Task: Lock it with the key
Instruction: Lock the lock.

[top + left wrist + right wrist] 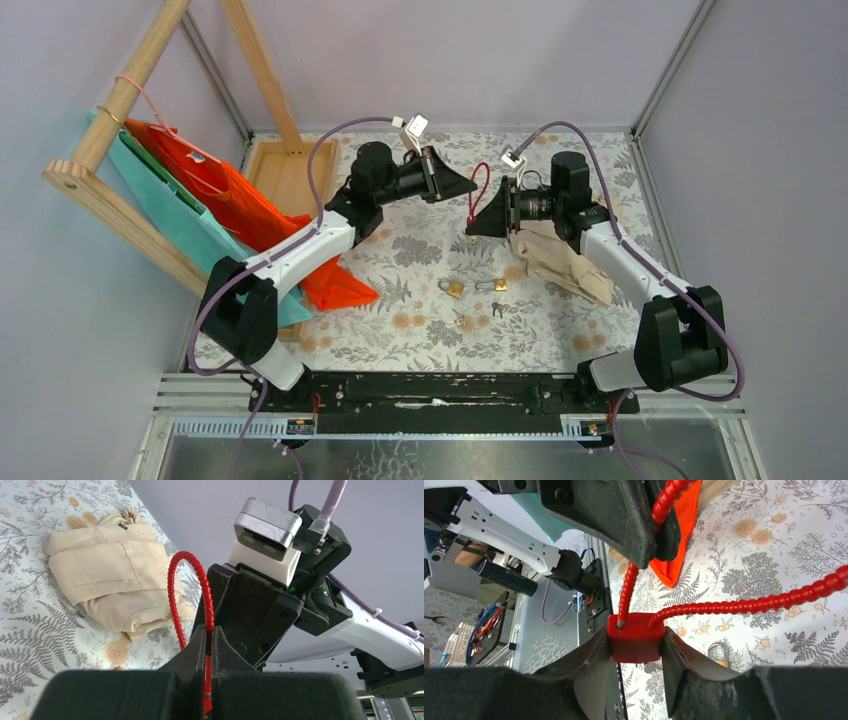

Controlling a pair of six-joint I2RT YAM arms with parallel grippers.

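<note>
**red cable lock (473, 208) held up between both arms, no key in hand**

The left gripper (207, 647) is clenched on the cable shackle (170, 592), which runs lengthwise through its jaws. Just right and below, the right gripper (636, 647) clamps the red lock body (635, 639) by its sides. The small keys (497, 309) lie on the table (560, 335) beneath, nearer the right arm.

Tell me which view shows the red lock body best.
The right wrist view: the lock body is centred, clamped by the right gripper. The top view shows only its cable; the left wrist view, the cable pinched by the left gripper.
</note>
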